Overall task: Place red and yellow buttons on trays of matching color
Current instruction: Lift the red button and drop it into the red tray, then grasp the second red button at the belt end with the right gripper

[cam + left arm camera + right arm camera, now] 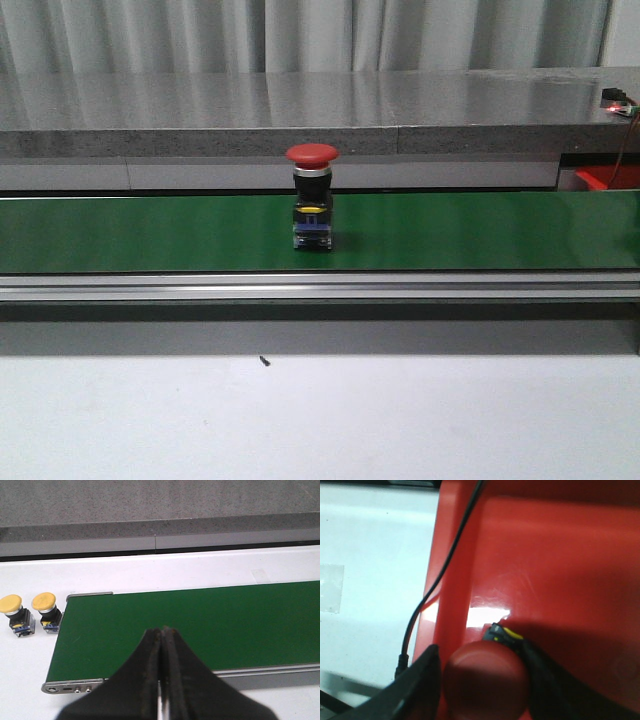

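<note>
A red button stands upright in the middle of the green conveyor belt. A second red button lies inside the red tray, between my right gripper's fingers. A thin strip of tray shows between one finger and the cap, so the gripper is open around it. My left gripper is shut and empty above the belt's end. Two yellow buttons stand on the white table beside that end. The yellow tray is out of view.
A corner of the red tray shows at the far right behind the belt. A black cable runs over the tray's rim onto the white table. A grey stone ledge runs behind the conveyor.
</note>
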You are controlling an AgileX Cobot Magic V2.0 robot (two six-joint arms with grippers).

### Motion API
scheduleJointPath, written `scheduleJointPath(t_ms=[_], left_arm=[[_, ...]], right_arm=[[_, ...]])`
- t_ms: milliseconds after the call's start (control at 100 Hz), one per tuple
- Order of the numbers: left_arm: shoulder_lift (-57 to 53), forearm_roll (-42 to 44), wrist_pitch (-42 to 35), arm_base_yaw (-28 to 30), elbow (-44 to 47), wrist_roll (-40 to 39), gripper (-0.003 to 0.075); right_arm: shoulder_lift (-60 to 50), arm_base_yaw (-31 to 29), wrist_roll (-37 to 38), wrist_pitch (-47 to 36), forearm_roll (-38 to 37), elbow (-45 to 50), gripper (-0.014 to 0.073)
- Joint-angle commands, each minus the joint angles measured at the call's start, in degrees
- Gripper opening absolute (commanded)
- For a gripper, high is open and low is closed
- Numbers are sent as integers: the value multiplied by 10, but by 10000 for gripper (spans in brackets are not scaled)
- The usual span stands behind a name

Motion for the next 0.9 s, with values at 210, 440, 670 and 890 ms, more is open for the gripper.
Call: scheduleJointPath(t_ms=[210,440,670,890], left_arm=[[0,-11,-40,-3,-16,0,-20],[0,-11,-40,-3,-16,0,-20],[0,-11,-40,-3,-16,0,-20],[0,-10,-40,-3,-16,0,-20]], right_arm=[[-42,0,-2,-15,16,-21,458],[-86,-6,-2,-29,16,-21,458],[-150,4,-3,1,19,-21,458],[-202,29,-5,60,19,1,458]])
